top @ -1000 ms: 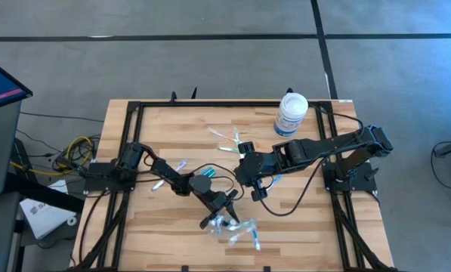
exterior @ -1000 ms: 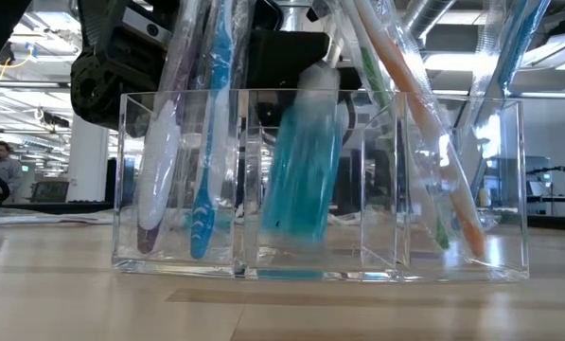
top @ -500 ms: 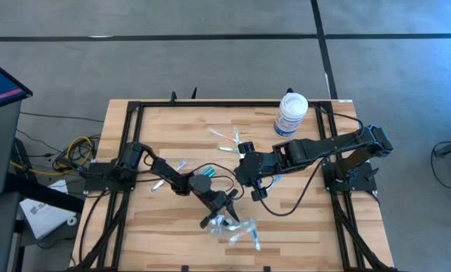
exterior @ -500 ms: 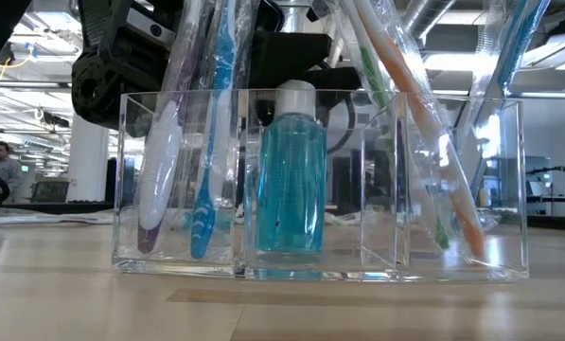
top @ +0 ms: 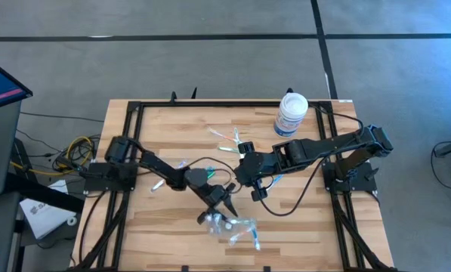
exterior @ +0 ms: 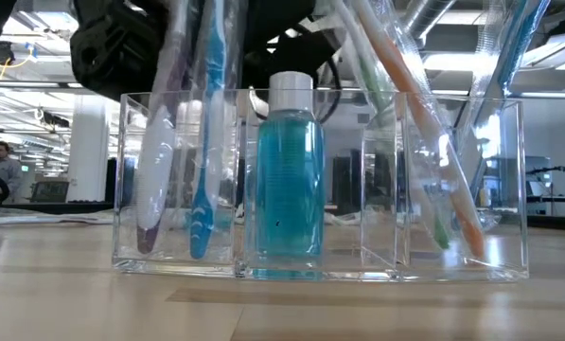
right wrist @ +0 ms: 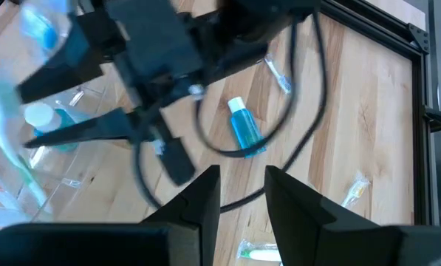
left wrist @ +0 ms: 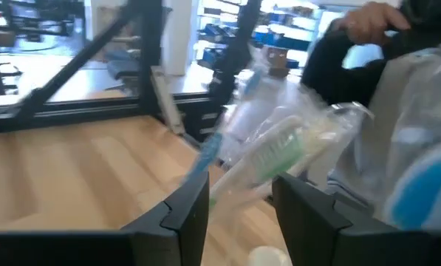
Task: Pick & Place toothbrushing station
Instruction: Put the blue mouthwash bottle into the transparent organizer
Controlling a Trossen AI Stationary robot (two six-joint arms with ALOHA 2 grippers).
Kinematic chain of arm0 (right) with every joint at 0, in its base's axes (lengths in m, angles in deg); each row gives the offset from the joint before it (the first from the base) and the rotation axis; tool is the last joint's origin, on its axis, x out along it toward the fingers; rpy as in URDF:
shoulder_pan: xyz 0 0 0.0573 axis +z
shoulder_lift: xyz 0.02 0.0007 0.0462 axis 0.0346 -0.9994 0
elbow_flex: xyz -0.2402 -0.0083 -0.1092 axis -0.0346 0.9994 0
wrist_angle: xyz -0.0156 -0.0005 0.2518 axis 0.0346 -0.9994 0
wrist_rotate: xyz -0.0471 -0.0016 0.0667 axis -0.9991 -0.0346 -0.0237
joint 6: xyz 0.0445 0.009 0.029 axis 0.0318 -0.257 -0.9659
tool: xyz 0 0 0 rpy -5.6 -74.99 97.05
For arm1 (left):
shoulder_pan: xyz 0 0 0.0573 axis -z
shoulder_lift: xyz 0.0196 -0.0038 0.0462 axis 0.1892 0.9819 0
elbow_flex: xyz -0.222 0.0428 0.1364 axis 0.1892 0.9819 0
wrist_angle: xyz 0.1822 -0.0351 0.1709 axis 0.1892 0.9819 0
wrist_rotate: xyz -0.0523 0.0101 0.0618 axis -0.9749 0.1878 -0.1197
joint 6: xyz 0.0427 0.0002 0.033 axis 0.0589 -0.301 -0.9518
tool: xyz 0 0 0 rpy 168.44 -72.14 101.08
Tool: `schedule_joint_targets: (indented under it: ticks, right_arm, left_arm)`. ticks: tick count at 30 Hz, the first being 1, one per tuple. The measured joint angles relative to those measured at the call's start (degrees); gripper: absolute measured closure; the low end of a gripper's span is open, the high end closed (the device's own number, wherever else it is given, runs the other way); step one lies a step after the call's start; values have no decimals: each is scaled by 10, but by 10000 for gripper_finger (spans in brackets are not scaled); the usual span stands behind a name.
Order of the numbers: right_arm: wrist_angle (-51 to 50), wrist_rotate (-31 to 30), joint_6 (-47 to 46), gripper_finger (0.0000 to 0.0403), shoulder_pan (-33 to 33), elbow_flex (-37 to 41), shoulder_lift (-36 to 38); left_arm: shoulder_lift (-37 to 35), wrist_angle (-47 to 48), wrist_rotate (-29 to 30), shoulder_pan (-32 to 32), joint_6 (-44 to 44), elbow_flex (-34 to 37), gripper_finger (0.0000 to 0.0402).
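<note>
Standing upright now in organizer [exterior: 509,189] mid compartment, teal bottle [exterior: 288,180] is placed; left gripper [top: 214,214] fingers apart, lifted clear w/ nothing held. Right gripper [top: 248,162] parked mid-table, jaws parted, empty.

Glossy clear plastic tray [exterior: 377,180] on a matt wooden table [top: 172,128].

No text, brand or number can be read anywhere. The white tub [top: 291,113] at the table's far right edge carries a blue label (its print too small to make out).
</note>
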Motion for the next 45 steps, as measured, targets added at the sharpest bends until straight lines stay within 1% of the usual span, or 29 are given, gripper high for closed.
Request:
schedule_joint_targets:
  ticks: [6, 10, 14, 18, 21, 24, 28, 34, 37, 45]
  right_arm:
    - [0, 0, 0, 305, 0, 0, 0]
    - [0, 0, 0, 305, 0, 0, 0]
    - [0, 0, 0, 305, 0, 0, 0]
    - [0, 0, 0, 305, 0, 0, 0]
    - [0, 0, 0, 305, 0, 0, 0]
    - [1, 0, 0, 305, 0, 0, 0]
    - [2, 0, 0, 305, 0, 0, 0]
    - [3, 0, 0, 305, 0, 0, 0]
    - [2, 0, 0, 305, 0, 0, 0]
    - [2, 0, -6, 305, 0, 0, 0]
  left_arm:
    - [-72, 51, 11, -28, 0, 54, 259]
    - [-132, 85, 62, -42, 0, 105, 259]
    - [-201, 134, 159, -44, 17, 153, 260]
    - [-274, 239, 271, -34, 72, 190, 260]
    - [-310, 302, 348, -15, 112, 207, 260]
    - [-322, 341, 408, 4, 161, 217, 259]
    - [-317, 379, 436, 25, 214, 221, 261]
    - [-318, 422, 467, 33, 232, 221, 276]
    - [-319, 437, 471, 33, 249, 221, 282]
    - [-319, 515, 498, 31, 277, 221, 283]
